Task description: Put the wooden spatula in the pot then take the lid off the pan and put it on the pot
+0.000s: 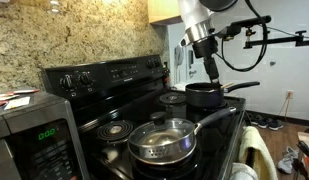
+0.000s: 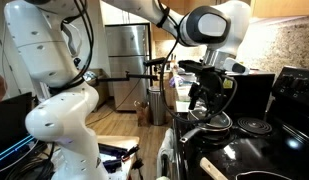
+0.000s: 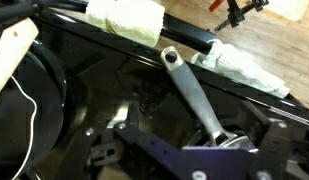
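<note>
The black pot point(image 1: 203, 96) stands on a back burner with its long handle point(image 1: 244, 87) pointing away from the stove. In the wrist view a grey handle point(image 3: 187, 90) runs down to the pan point(image 3: 234, 146). My gripper point(image 1: 209, 70) hangs above the stove between the pot and the pan, open and empty; it also shows in an exterior view point(image 2: 208, 97) and in the wrist view point(image 3: 209, 140). The pan point(image 1: 162, 148) sits on the front burner with the glass lid point(image 1: 159, 134) on it. The pale wooden spatula point(image 3: 14, 60) lies near the stove's front edge, also seen in an exterior view point(image 2: 215, 168).
A microwave point(image 1: 34, 135) stands next to the stove. The stove's back panel with knobs point(image 1: 104, 75) rises behind the burners. White towels point(image 3: 124, 20) hang on the oven's front rail. The robot's white base point(image 2: 59, 110) stands in front of the stove.
</note>
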{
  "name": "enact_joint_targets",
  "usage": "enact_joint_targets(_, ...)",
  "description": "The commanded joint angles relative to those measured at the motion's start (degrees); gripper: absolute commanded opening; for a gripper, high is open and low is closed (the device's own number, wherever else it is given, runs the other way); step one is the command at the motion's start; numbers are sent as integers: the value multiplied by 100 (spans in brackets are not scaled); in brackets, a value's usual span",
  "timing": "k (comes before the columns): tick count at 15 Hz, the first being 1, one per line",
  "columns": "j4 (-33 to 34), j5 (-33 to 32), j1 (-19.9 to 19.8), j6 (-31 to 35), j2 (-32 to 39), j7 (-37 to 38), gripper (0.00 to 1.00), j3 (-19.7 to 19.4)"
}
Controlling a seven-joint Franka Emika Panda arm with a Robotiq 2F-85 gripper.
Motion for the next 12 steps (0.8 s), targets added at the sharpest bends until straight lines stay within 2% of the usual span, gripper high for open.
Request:
enact_joint_targets(1,-71,137,112,492,13,-108,100,91)
enact_joint_targets(7,35,672,481,2048,580,-456,100,353)
enact_joint_targets(10,220,807,580,2513,1021,-1206,100,443)
enact_joint_targets(12,417,794,583,2587,1284,-1796,100,505)
